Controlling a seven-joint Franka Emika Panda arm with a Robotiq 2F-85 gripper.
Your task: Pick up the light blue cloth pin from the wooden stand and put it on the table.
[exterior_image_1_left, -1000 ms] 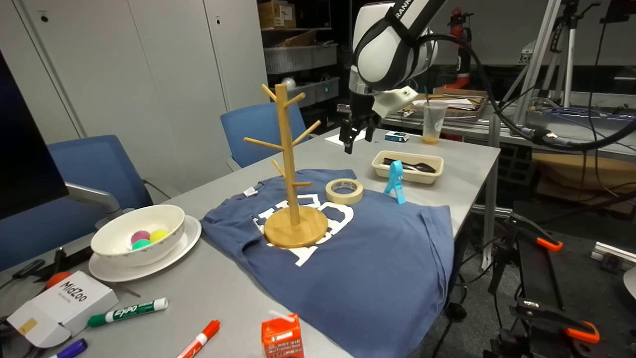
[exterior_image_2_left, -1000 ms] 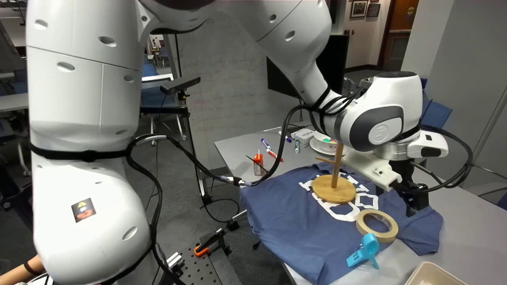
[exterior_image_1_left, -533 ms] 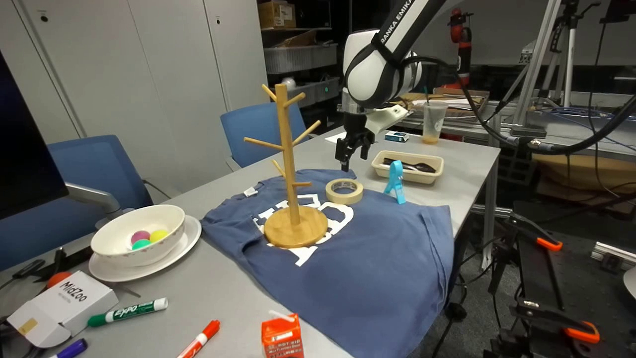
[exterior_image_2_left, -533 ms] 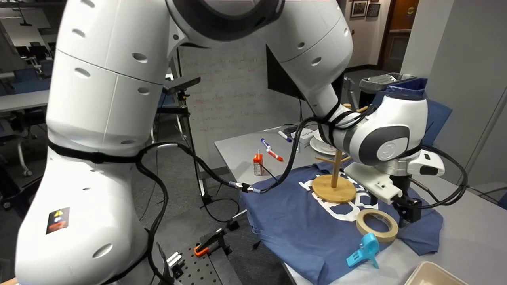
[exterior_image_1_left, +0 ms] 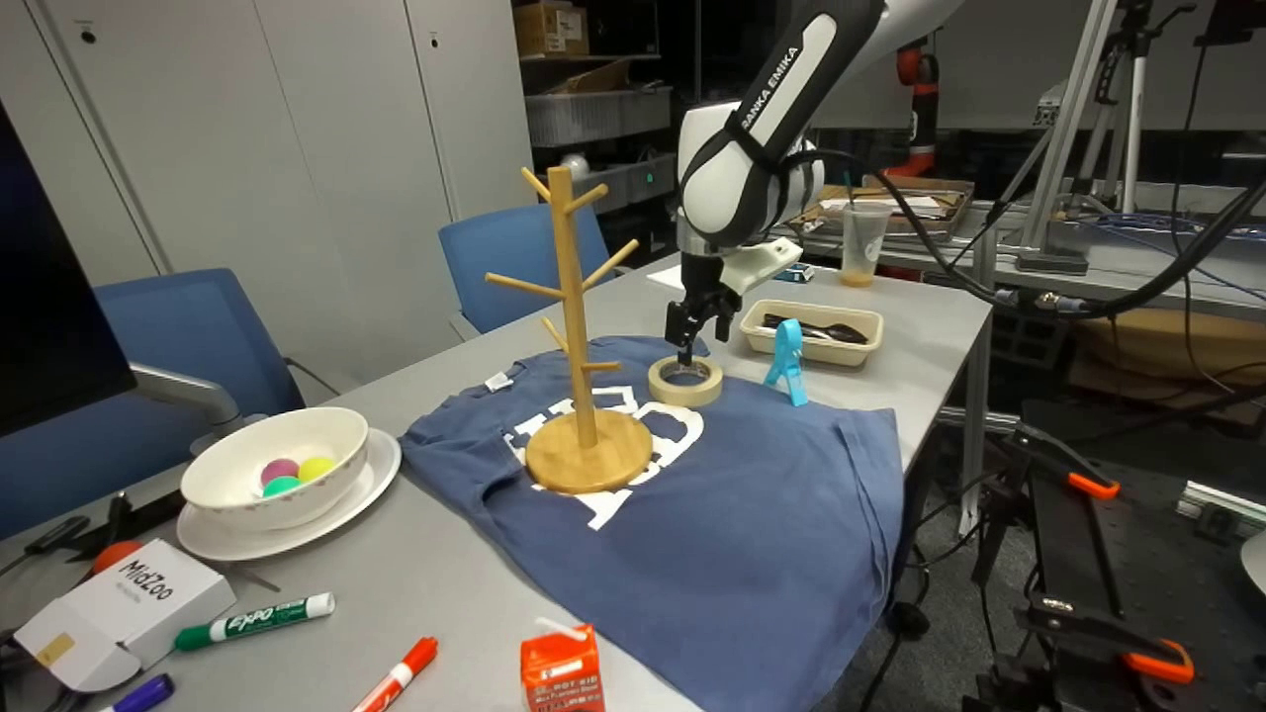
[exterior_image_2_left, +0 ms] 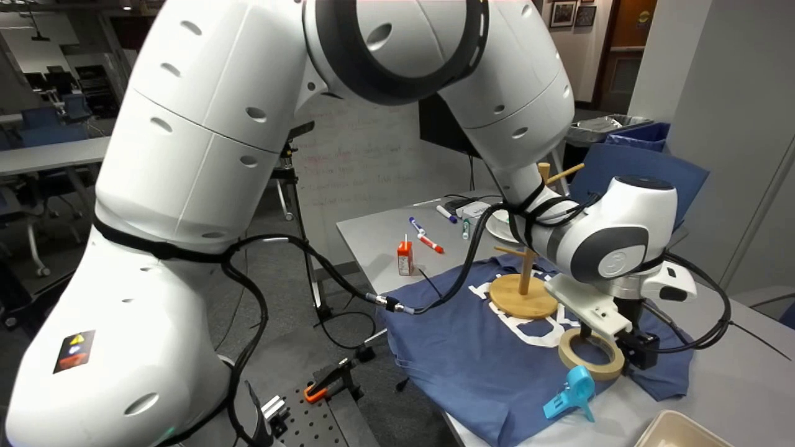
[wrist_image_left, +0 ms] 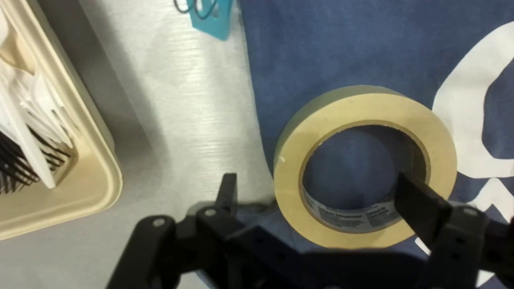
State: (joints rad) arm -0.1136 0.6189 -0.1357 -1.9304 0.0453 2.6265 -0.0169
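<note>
The light blue cloth pin (exterior_image_1_left: 787,364) stands beside the tape at the shirt's edge, in both exterior views (exterior_image_2_left: 574,392). The wrist view shows only its lower end (wrist_image_left: 213,18) at the top edge. The wooden stand (exterior_image_1_left: 586,450) is upright on the shirt, with no pin seen on its pegs; the arm hides part of it in an exterior view (exterior_image_2_left: 523,298). The grey table (exterior_image_1_left: 445,583) lies under everything. My gripper (wrist_image_left: 315,178) is open and low over the tape roll, one fingertip over the roll's hole and the other outside its ring. It holds nothing.
A masking tape roll (wrist_image_left: 289,192) lies on the dark blue T-shirt (exterior_image_1_left: 732,554). A beige tray (exterior_image_1_left: 860,346) of cutlery stands near the pin. A bowl (exterior_image_1_left: 346,445), markers, a red carton (exterior_image_1_left: 562,667) and a white box (exterior_image_1_left: 148,603) are on the table.
My open gripper has come down, close over the tape roll. The cloth pin, stand, tape and shirt have not moved.
</note>
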